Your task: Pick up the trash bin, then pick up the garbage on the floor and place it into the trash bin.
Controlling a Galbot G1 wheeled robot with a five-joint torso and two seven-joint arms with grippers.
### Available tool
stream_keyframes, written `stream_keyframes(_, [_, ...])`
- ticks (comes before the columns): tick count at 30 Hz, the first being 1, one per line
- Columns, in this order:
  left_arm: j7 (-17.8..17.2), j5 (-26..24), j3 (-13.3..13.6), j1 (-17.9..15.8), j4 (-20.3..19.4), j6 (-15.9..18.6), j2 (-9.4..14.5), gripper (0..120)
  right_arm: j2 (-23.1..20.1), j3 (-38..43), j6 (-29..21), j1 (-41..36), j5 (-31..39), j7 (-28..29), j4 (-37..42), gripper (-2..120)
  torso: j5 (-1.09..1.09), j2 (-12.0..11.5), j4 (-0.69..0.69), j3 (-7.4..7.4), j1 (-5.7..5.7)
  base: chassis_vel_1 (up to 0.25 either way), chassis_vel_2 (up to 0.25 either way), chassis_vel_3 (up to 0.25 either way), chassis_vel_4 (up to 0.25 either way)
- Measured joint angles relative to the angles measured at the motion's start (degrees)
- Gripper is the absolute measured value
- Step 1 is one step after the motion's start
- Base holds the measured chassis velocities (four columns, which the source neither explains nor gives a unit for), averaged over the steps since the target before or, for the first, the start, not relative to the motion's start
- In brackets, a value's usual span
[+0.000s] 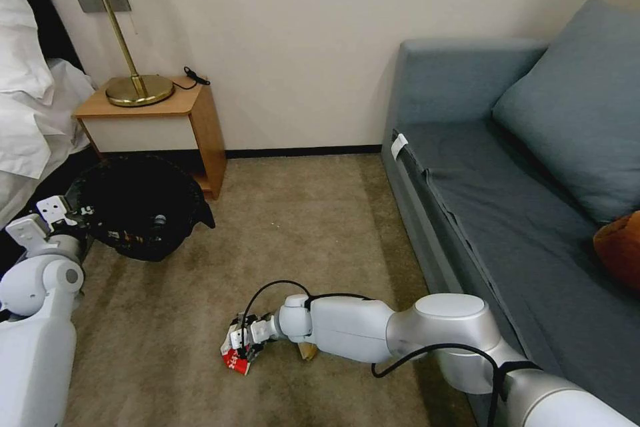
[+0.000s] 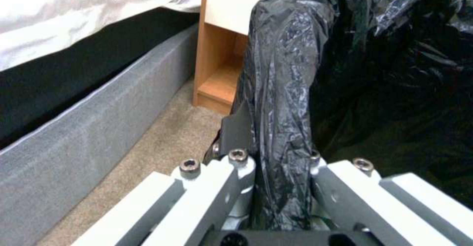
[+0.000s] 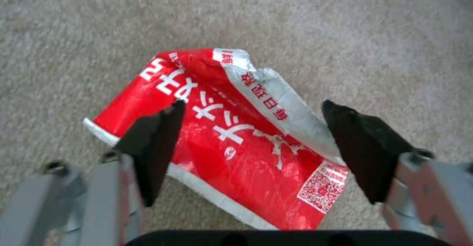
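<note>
Trash bin (image 1: 137, 207) in left hand (image 2: 276, 164)

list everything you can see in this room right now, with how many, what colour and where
round trash bin lined with black plastic bag: one, black, beside nightstand, rim in left hand
red-and-white crumpled packet: one, on carpet between right hand's fingers
tan wrapper: one, carpet, under right arm
wooden nightstand: one, against wall
brass lamp: one, on nightstand
grey-blue sofa: one, right side
white bedding: left edge
left hand: shut on bin rim
right hand: open over packet
</note>
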Motion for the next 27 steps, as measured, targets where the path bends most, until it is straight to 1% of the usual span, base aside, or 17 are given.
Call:
stream_keyframes(6, [0.0,0.54,0.01,-0.02,-0.32,-0.03,-0.67,3,0.0,-0.05,-0.47,-0.24,-0.24,-0.04,-0.27,67,0.0,0.0,0.0,0.0,0.0,0.0,0.0,0.0,0.0])
stream_keyframes(7, [-0.02,0.77,0.02,-0.02,-0.46,-0.03,-0.94,3,0.0,-0.1,-0.66,-0.37,-0.27,-0.03,-0.2,61,0.0,0.0,0.0,0.0,0.0,0.0,0.0,0.0,0.0])
stream_keyframes(8, [-0.02,0.77,0.02,-0.02,-0.46,-0.03,-0.94,3,0.0,-0.1,-0.66,-0.37,-0.27,-0.03,-0.2,61,0.0,0.0,0.0,0.0,0.0,0.0,0.0,0.0,0.0])
stream_keyframes(9, [-0.03,0.98,0.03,0.03,-0.6,-0.03,-1.17,3,0.0,-0.11,-0.72,-0.46,-0.49,0.1,-0.18,55,0.0,0.0,0.0,0.0,0.0,0.0,0.0,0.0,0.0])
stream_keyframes(10, [-0.03,0.98,0.03,0.03,-0.6,-0.03,-1.17,3,0.0,-0.11,-0.72,-0.46,-0.49,0.1,-0.18,55,0.0,0.0,0.0,0.0,0.0,0.0,0.0,0.0,0.0])
stream_keyframes(13, [-0.06,1.62,0.05,0.31,-0.76,-0.09,-1.75,3,0.0,0.17,-0.73,-0.93,-1.15,0.82,-0.51,39,0.0,0.0,0.0,0.0,0.0,0.0,0.0,0.0,0.0])
stream_keyframes(14, [-0.06,1.62,0.05,0.31,-0.76,-0.09,-1.75,3,0.0,0.17,-0.73,-0.93,-1.15,0.82,-0.51,39,0.0,0.0,0.0,0.0,0.0,0.0,0.0,0.0,0.0])
stream_keyframes(15, [-0.06,1.88,0.09,0.41,-0.82,-0.16,-1.98,3,0.0,0.44,-0.73,-1.01,-1.19,0.91,-0.51,32,0.0,0.0,0.0,0.0,0.0,0.0,0.0,0.0,0.0])
stream_keyframes(16, [-0.06,1.88,0.09,0.41,-0.82,-0.16,-1.98,3,0.0,0.44,-0.73,-1.01,-1.19,0.91,-0.51,32,0.0,0.0,0.0,0.0,0.0,0.0,0.0,0.0,0.0])
stream_keyframes(17, [-0.07,2.07,0.12,0.49,-0.93,-0.17,-2.14,3,0.0,0.66,-0.73,-1.04,-1.2,0.94,-0.49,25,0.0,0.0,0.0,0.0,0.0,0.0,0.0,0.0,0.0])
stream_keyframes(18, [-0.07,2.07,0.12,0.49,-0.93,-0.17,-2.14,3,0.0,0.66,-0.73,-1.04,-1.2,0.94,-0.49,25,0.0,0.0,0.0,0.0,0.0,0.0,0.0,0.0,0.0])
stream_keyframes(20, [-0.07,2.3,0.16,0.55,-1.17,-0.17,-2.4,3,0.0,1.3,-0.72,-0.99,-1.28,0.91,-0.4,12,0.0,0.0,-0.01,0.0,0.0,0.0,0.0,0.0,0.0])
stream_keyframes(21, [-0.07,2.3,0.16,0.55,-1.17,-0.17,-2.4,3,0.0,1.3,-0.72,-0.99,-1.28,0.91,-0.4,12,0.0,0.0,-0.01,0.0,0.0,0.0,0.0,0.0,0.0])
stream_keyframes(22, [-0.07,2.31,0.16,0.56,-1.24,-0.17,-2.42,3,0.0,1.43,-0.7,-0.94,-1.3,0.91,-0.4,9,0.0,0.0,-0.01,0.0,0.0,0.0,0.0,0.0,0.0])
stream_keyframes(23, [-0.07,2.37,0.16,0.63,-1.37,-0.17,-2.44,3,0.0,1.85,-0.64,-0.75,-1.38,0.89,-0.44,2,0.0,0.0,0.0,0.0,0.0,0.0,0.0,0.0,0.0])
stream_keyframes(25, [-0.07,2.4,0.17,0.71,-1.51,-0.17,-2.46,3,0.0,2.21,-0.59,-0.61,-1.47,0.88,-0.49,0,0.0,0.0,0.0,0.0,0.0,0.0,0.0,0.0,0.0])
stream_keyframes(27, [-0.09,2.42,0.17,0.85,-1.66,-0.12,-2.46,3,0.0,3.01,-0.5,-0.51,-1.68,0.88,-0.52,0,0.0,0.0,-0.01,0.0,0.0,0.0,0.0,0.0,0.0])
